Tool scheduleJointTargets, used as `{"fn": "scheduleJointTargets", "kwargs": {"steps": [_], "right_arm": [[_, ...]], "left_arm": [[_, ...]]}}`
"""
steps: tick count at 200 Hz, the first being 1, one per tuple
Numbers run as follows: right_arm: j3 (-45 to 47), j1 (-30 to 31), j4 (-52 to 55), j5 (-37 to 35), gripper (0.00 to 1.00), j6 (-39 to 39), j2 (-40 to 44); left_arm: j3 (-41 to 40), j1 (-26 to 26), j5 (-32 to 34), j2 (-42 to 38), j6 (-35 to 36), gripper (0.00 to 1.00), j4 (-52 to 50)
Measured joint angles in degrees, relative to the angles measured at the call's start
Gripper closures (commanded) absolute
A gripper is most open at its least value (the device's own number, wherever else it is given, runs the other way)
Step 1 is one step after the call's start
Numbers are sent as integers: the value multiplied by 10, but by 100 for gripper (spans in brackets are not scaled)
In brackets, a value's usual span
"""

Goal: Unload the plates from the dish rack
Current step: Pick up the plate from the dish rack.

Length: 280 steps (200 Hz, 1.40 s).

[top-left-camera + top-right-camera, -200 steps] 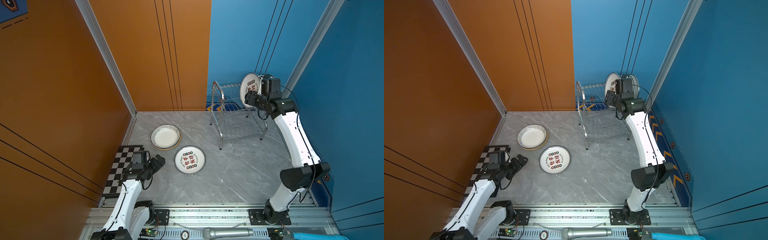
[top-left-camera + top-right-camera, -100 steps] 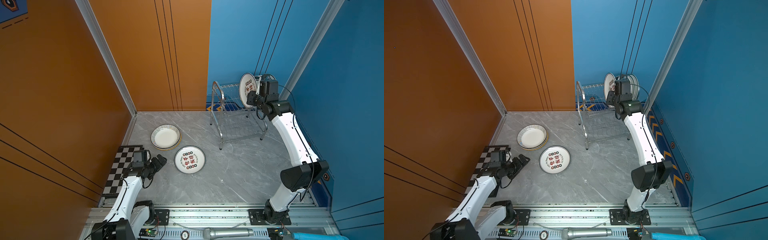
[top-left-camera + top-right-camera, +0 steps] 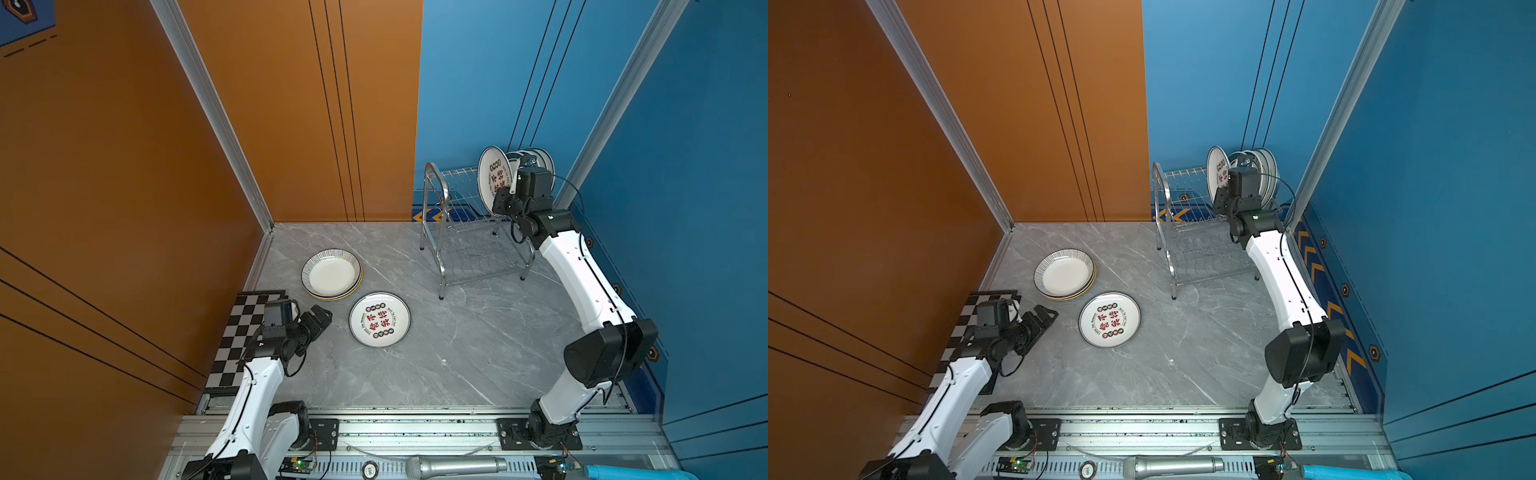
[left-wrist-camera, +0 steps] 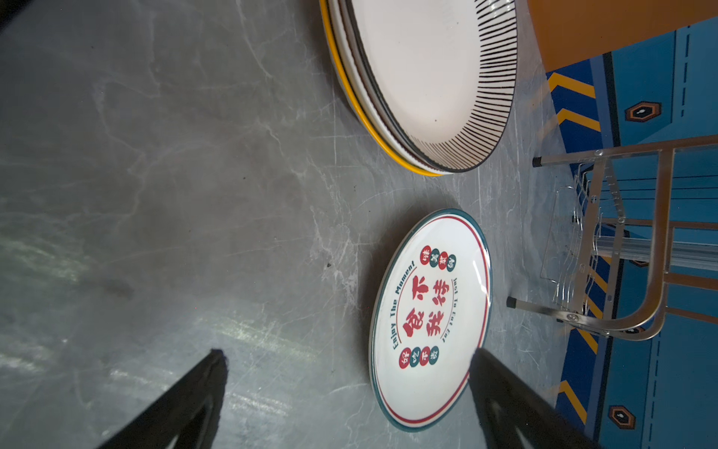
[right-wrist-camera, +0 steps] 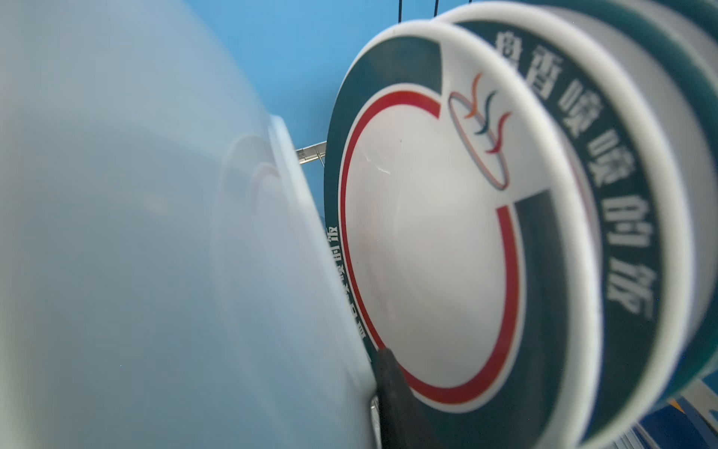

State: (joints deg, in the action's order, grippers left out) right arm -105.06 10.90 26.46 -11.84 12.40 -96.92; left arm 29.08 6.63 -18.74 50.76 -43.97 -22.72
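Observation:
The steel dish rack stands at the back right. Several plates stand upright on its top tier. The front plate bears red-black characters, and dark-banded plates stand behind it. My right gripper is closing on the front plate's lower rim. One finger is at the plate's white back; the other is hidden. My left gripper hangs open and empty over the table. It is just left of a flat character plate.
A stack of plates, topped by a stripe-rimmed one, lies on the grey table beside the character plate. A black-and-white chequered board lies under my left arm by the orange wall. A microphone rests on the front rail.
My right gripper has pushed in toward the rack's front plate and its jaws are closing on the rim. The left arm has hardly moved.

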Motion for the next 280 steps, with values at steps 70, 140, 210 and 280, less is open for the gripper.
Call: {"fn": "scheduleJointTargets", "kwargs": {"steps": [70, 140, 210, 280], "right_arm": [[17, -14, -21, -5, 97, -5, 19], [18, -18, -39, 4, 100, 0, 26], [49, -17, -91, 10, 100, -17, 65], [91, -15, -210, 0, 100, -54, 208]], "left_arm": [[-11, -23, 7, -15, -30, 2, 23], [-11, -55, 19, 5, -26, 2, 29], [-11, -94, 46, -4, -4, 2, 29], [-11, -136, 80, 10, 10, 2, 43]]}}
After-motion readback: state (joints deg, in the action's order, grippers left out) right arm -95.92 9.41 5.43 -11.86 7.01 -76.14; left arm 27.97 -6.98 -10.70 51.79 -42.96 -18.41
